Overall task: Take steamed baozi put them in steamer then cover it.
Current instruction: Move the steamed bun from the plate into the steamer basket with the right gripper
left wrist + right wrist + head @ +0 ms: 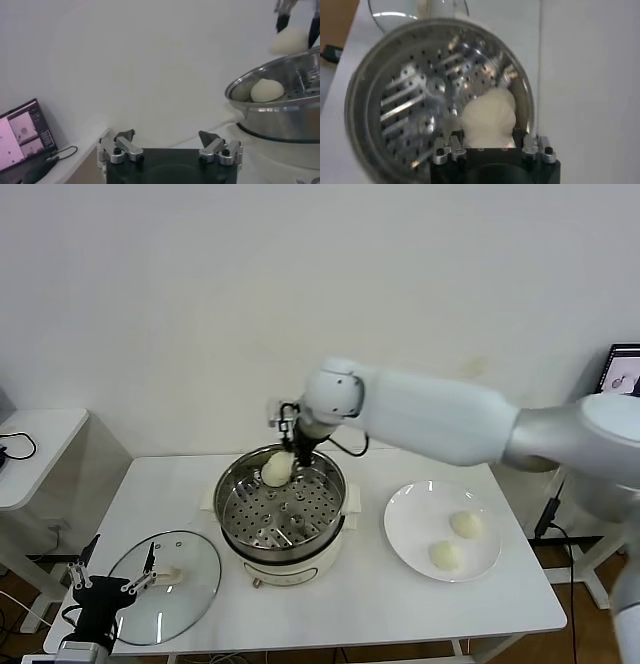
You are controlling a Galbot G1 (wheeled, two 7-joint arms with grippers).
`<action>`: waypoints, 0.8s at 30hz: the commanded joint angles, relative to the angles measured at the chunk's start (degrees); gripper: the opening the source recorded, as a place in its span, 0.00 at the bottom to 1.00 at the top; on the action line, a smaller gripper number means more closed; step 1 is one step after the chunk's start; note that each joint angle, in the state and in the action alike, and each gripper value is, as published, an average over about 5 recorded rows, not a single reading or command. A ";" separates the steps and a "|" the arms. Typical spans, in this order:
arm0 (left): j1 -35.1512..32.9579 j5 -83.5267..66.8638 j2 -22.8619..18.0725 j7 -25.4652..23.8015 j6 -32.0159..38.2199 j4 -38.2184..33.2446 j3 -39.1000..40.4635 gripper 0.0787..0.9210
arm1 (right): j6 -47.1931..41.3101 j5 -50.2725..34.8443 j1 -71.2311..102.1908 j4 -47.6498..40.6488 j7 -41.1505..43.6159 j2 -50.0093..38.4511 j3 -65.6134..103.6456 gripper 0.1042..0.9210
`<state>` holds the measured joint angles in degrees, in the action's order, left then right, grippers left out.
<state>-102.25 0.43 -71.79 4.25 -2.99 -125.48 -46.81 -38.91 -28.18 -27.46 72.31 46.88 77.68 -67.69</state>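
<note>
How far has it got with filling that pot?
One baozi already sits in the steamer. The right gripper holds another bun over the tray. Two buns wait on the plate, and the glass lid lies on the table by the open left gripper.

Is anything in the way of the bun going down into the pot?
Nothing visible. The right hand holds a bun over the far side of the open pot. The lid lies off to the left on the table. One bun already sits inside, beside the drop spot.
</note>
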 commanded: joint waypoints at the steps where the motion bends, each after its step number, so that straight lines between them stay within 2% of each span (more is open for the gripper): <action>1: 0.40 0.03 -0.75 -0.09 -0.23 -0.36 0.20 0.88 | -1.94 -1.61 3.16 -3.86 -1.95 7.62 -1.07 0.62; 18: 0.08 -0.18 -0.31 -0.05 -0.17 -0.63 -0.24 0.88 | -2.73 1.51 6.12 -8.09 -3.12 11.23 -1.61 0.63; 21: 0.09 -0.17 -0.25 -0.04 -0.15 -0.49 -0.25 0.88 | -2.76 1.39 6.15 -7.95 -3.83 11.07 -1.72 0.69; 24: 0.07 -0.16 -0.25 -0.03 -0.16 -0.49 -0.28 0.88 | -2.77 1.28 5.36 -7.15 -3.48 10.29 -1.58 0.79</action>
<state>-102.22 0.24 -72.01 4.23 -3.16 -126.03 -47.09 -41.42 -27.45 -22.48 65.93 44.22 86.86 -69.07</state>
